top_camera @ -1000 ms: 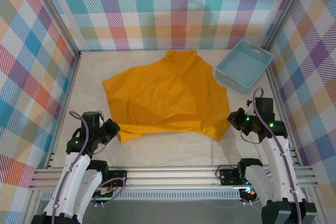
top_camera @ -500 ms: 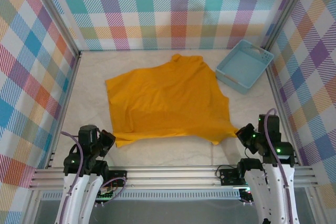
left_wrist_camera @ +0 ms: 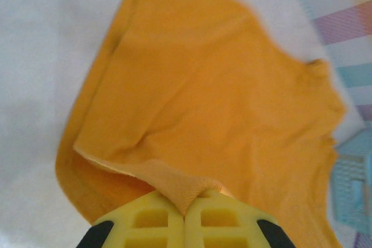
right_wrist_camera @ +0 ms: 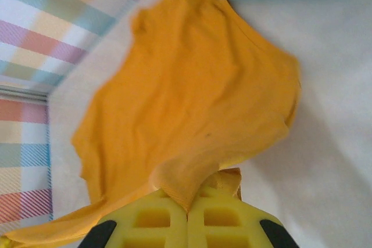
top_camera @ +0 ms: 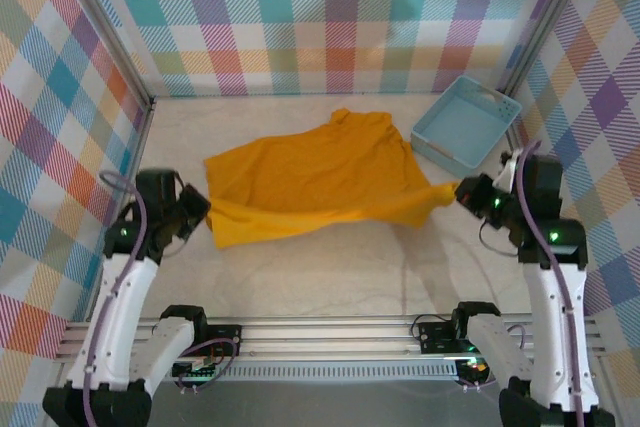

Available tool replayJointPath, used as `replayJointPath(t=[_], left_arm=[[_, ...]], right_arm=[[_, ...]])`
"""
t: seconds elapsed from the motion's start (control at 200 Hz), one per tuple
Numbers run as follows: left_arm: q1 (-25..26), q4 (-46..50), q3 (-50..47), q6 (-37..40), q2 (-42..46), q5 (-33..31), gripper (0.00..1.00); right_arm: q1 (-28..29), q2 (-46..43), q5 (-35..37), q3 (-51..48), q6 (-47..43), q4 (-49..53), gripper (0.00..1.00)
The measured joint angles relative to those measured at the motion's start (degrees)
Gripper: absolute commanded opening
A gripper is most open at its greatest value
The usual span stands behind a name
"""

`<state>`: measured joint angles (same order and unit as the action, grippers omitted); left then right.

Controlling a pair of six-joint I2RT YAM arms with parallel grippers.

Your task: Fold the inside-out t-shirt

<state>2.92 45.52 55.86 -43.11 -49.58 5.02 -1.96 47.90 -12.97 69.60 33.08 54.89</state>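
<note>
Lift of the near edge, fold begun.
The left gripper (top_camera: 204,209) and right gripper (top_camera: 458,193), each pinching a near corner of the t-shirt (top_camera: 320,172), had raised it and carried it farther.

Enclosure w/ three walls in pastel plaid: back wall (top_camera: 330,17), left wall (top_camera: 50,147), right wall (top_camera: 600,127). The checks are teal, orange, pink, purple & yellow on white, w/ fine diag. hatching. Silver metal posts stand at the rear corners: left post (top_camera: 100,22), right post (top_camera: 545,17). The surface (top_camera: 330,277) is off-white, matte, slightly mottled. Along its near edge, aluminium extrusion rails (top_camera: 330,332) span side to side, w/ a grey panel (top_camera: 330,397) below. Light is even & diffuse, approx. overhead; shadows on the surface are soft & faint.
</note>
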Motion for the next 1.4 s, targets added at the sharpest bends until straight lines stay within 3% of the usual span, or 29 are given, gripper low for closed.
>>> replayJointPath(t=[0.165,0.4,0.695,0.87,0.99,1.18,1.285,1.4], left_arm=[[0.0,-1.05,11.23,4.52,-3.13,1.29,0.0],[0.0,-0.59,19.23,9.22,2.84,1.53,0.0],[0.0,1.4,18.62,11.47,10.51,1.53,0.0],[0.0,3.39,13.84,11.47,9.42,1.25,0.0],[0.0,3.65,13.75,11.45,2.08,-0.28,0.0],[-1.16,0.46,18.93,10.32,-18.95,-1.7,0.0],[-2.95,-1.2,28.15,9.51,-32.68,-0.81,0.0],[-4.98,-2.27,45.83,9.46,-47.87,2.21,0.0]], right_arm=[[0.0,4.17,0.26,11.04,-3.85,-1.18,0.0],[0.0,2.47,1.62,20.41,-8.02,-0.04,0.0],[0.0,-4.02,2.71,21.64,-10.05,1.86,0.0],[0.0,-3.3,2.38,17.92,-10.08,2.32,0.0],[0.0,1.46,0.92,16.41,-10.05,0.57,0.0],[0.04,16.48,-3.69,17.25,-9.57,-6.86,0.0],[0.22,28.74,-5.9,21.86,-8.11,-11.58,0.0],[0.61,41.88,-7.93,33.18,-6.51,-14.88,0.0]])
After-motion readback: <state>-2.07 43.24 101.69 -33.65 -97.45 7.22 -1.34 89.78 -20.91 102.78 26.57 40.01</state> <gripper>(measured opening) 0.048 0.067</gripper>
